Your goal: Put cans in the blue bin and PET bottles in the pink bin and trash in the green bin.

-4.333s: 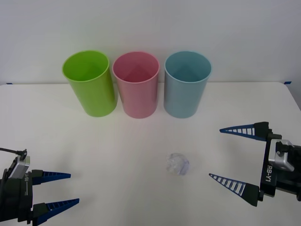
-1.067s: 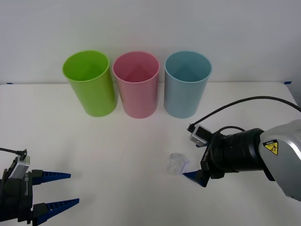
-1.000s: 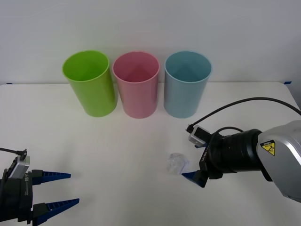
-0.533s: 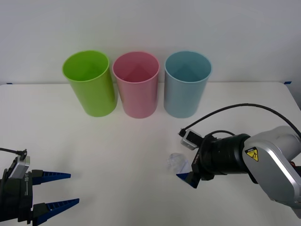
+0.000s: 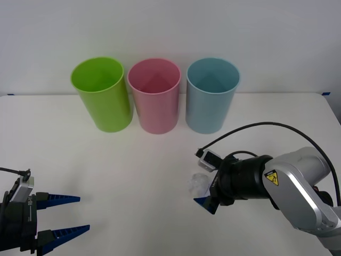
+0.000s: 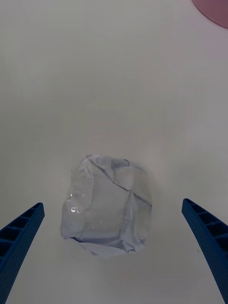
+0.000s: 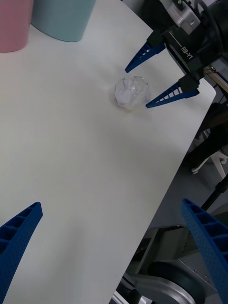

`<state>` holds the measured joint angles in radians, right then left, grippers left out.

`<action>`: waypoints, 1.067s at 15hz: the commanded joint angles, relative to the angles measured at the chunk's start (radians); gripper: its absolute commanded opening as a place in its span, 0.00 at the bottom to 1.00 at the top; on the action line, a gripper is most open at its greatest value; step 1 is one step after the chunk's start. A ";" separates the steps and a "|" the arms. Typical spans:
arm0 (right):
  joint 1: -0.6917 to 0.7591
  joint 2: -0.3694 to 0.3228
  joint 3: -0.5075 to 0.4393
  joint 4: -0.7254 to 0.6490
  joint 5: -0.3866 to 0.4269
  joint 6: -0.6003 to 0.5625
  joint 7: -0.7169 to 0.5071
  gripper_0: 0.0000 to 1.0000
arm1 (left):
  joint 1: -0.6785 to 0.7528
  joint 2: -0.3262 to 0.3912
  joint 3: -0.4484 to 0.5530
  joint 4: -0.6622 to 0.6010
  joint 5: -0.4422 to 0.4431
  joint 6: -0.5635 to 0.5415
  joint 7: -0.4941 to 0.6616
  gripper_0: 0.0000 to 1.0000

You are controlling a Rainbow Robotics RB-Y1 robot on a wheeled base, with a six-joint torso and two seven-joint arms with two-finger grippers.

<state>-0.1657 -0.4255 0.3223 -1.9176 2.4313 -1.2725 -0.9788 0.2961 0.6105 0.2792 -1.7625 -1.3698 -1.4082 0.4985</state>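
Observation:
The trash (image 5: 198,182), a small wrinkly ball of clear film, lies on the white table in front of the blue bin (image 5: 211,101). My right gripper (image 5: 202,191) is a little above the table, open, its blue fingers on either side of the trash (image 6: 107,209) with a gap on each side. The left wrist view shows the right gripper (image 7: 137,88) straddling the trash (image 7: 130,91). The pink bin (image 5: 155,101) and the green bin (image 5: 105,98) stand in a row with the blue one at the back. My left gripper (image 5: 83,213) rests open at the near left.
A black cable (image 5: 256,128) loops over the right arm. The table edge (image 7: 183,156) runs close behind the right arm, with a chair base beyond it. White table lies between the trash and the bins.
The right arm has come in from the right side and moved down and left over the table, so its open fingers now straddle the trash. The left arm has stayed still.

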 commanded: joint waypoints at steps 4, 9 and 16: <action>-0.003 0.011 0.037 0.057 0.029 0.053 -0.001 1.00 | 0.000 0.000 0.000 0.000 0.000 0.000 0.000 1.00; -0.018 0.047 0.051 0.092 0.058 0.073 -0.001 1.00 | 0.000 0.000 0.000 0.000 0.000 0.000 0.000 1.00; -0.021 0.044 0.061 0.101 0.072 0.087 0.002 1.00 | 0.000 0.000 0.000 0.000 0.000 0.000 0.000 1.00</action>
<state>-0.1874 -0.3796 0.3832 -1.8157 2.5033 -1.1857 -0.9783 0.2961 0.6105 0.2792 -1.7625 -1.3698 -1.4082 0.4985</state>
